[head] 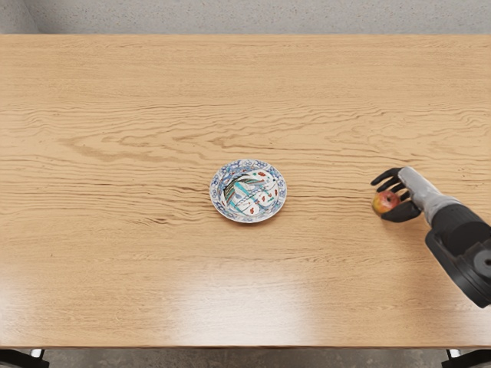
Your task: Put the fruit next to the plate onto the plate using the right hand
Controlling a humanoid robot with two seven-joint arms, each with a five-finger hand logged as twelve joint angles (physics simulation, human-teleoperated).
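A small patterned plate with blue, red and white decoration lies near the middle of the wooden table. Well to its right sits a small red-yellow apple. My right hand reaches in from the right edge and its dark fingers curl around the apple, above and below it. The apple looks to be still down on the table surface. The plate holds nothing.
The wooden table stretches wide on all sides of the plate. Its far edge meets a grey wall at the top, and its front edge runs along the bottom of the view.
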